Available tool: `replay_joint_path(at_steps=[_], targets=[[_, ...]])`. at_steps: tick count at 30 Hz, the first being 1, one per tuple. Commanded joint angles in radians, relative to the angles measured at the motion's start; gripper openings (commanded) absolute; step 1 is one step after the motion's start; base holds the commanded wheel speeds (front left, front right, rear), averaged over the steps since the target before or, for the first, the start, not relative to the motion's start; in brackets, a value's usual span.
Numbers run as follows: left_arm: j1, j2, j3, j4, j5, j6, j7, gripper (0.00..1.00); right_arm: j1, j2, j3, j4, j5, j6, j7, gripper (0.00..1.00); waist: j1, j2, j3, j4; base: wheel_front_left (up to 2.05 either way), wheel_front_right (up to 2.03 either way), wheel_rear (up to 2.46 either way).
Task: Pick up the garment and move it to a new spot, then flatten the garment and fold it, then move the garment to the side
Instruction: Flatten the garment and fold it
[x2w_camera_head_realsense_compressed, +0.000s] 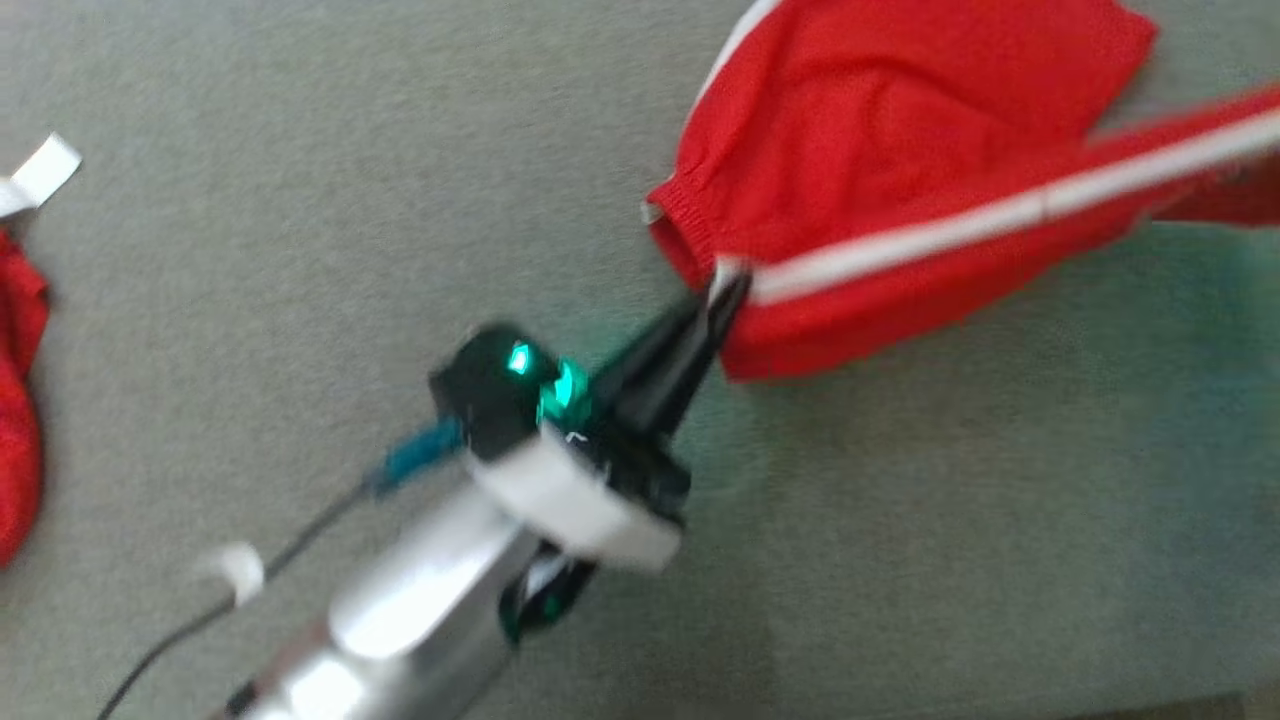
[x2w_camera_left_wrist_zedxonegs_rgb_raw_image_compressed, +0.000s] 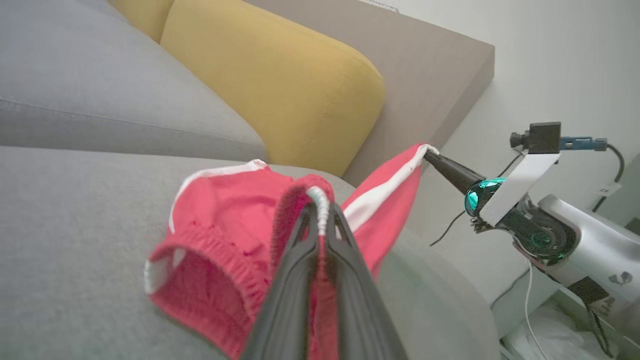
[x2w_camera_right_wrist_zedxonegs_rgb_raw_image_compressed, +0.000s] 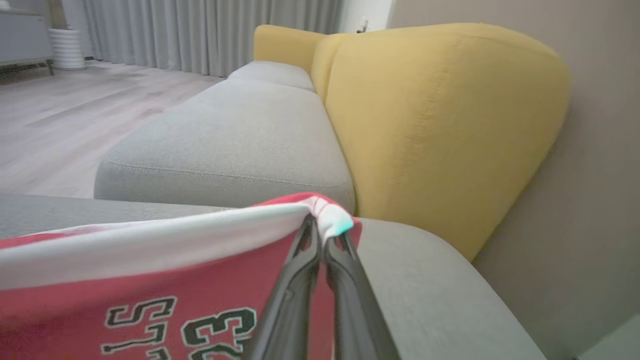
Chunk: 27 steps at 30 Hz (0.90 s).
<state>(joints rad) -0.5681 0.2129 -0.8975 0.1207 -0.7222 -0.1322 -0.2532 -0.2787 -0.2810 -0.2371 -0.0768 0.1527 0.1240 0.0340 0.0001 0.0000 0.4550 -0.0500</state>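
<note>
Head view: left end effector (x2w_camera_head_realsense_compressed: 725, 290) is clenched on the waistband corner of the red garment (x2w_camera_head_realsense_compressed: 900, 120), right at the end of its white stripe. The garment is toward the far right of the grey sofa seat (x2w_camera_head_realsense_compressed: 300, 250), its bulk resting on the seat. Long axis follows the stripe, from the waistband at the left end effector up-right to the picture's right edge. Frame is smeared. Another red cloth (x2w_camera_head_realsense_compressed: 15, 400) lies at the left edge.

Left wrist view: the fingers pinch the ribbed waistband. Right end effector (x2w_camera_left_wrist_zedxonegs_rgb_raw_image_compressed: 431, 156) grasps the far stripe end, lifted, near the yellow cushion (x2w_camera_left_wrist_zedxonegs_rgb_raw_image_compressed: 280, 85). The stripe is taut and the rest sags in a heap.

Right wrist view: right end effector (x2w_camera_right_wrist_zedxonegs_rgb_raw_image_compressed: 322, 240) is clamped on the white trim alone, with printed numbers below it.

Risks: both grips are thin edge pinches, so a harder pull apart could slip the trim out. If the sagging bulk drags on the seat, it'll bunch rather than flatten. The right end is by the seat's edge, so a drop there likely goes overboard.
</note>
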Motion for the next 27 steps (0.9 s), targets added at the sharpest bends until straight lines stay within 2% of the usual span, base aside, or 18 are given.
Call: replay_joint_path(at_steps=[1, 3, 9, 17, 18, 19, 20, 24, 27], targets=[[-0.051, -0.018, 0.052, 0.009, -0.031, 0.002, 0.008, 0.0, -0.064, -0.055, 0.037, 0.022, 0.007, 0.007, 0.021, 0.0, -0.0001, 0.0, 0.027, 0.032, 0.0, 0.0, 0.0], [-0.073, -0.033, 0.064, 0.034, -0.044, 0.002, 0.01, 0.0, -0.107, -0.071, 0.055, 0.062, 0.008, 0.007, 0.03, 0.0, -0.0001, 0.0, 0.033, 0.04, 0.0, 0.0, 0.0], [-0.165, -0.095, 0.102, 0.163, -0.079, 0.017, 0.027, 0.0, -0.323, -0.126, 0.185, 0.284, 0.005, 0.007, 0.071, 0.0, -0.0001, 0.0, 0.068, 0.079, 0.0, 0.0, 0.0], [-0.233, -0.137, 0.1, 0.253, -0.071, 0.012, 0.004, 0.0, -0.524, -0.124, 0.3, 0.526, -0.007, 0.007, 0.038, 0.0, -0.0001, 0.0, 0.102, 0.121, 0.0, 0.0, 0.0], [-0.241, -0.14, 0.103, 0.265, -0.061, 0.012, 0.0, 0.0, -0.545, -0.119, 0.305, 0.55, -0.003, 0.007, 0.026, 0.74, -0.0001, 0.0, 0.106, 0.123, 0.0, 0.0, 0.0], [-0.242, -0.144, 0.111, 0.275, -0.06, 0.013, -0.002, 0.03, -0.564, -0.114, 0.313, 0.571, -0.003, 0.007, 0.013, 1.0, -0.0001, 0.0, 0.11, 0.126, 0.0, 0.0, 0.0], [-0.243, -0.148, 0.119, 0.283, -0.059, 0.014, -0.004, 1.0, -0.579, -0.11, 0.323, 0.588, -0.001, 0.007, -0.003, 1.0, -0.0001, 0.0, 0.111, 0.128, 0.0, 0.0, 0.0], [-0.231, -0.157, 0.145, 0.284, -0.031, 0.023, -0.008, 1.0, -0.614, -0.102, 0.358, 0.634, 0.063, 0.007, -0.067, 1.0, -0.0001, 0.0, 0.114, 0.137, 0.0, 0.0, 0.0], [-0.2, -0.159, 0.199, 0.241, 0.041, 0.064, -0.008, 1.0, -0.605, -0.124, 0.393, 0.644, 0.142, 0.007, -0.077, 1.0, -0.0001, 0.0, 0.112, 0.141, 0.0, 0.0, 0.0]])
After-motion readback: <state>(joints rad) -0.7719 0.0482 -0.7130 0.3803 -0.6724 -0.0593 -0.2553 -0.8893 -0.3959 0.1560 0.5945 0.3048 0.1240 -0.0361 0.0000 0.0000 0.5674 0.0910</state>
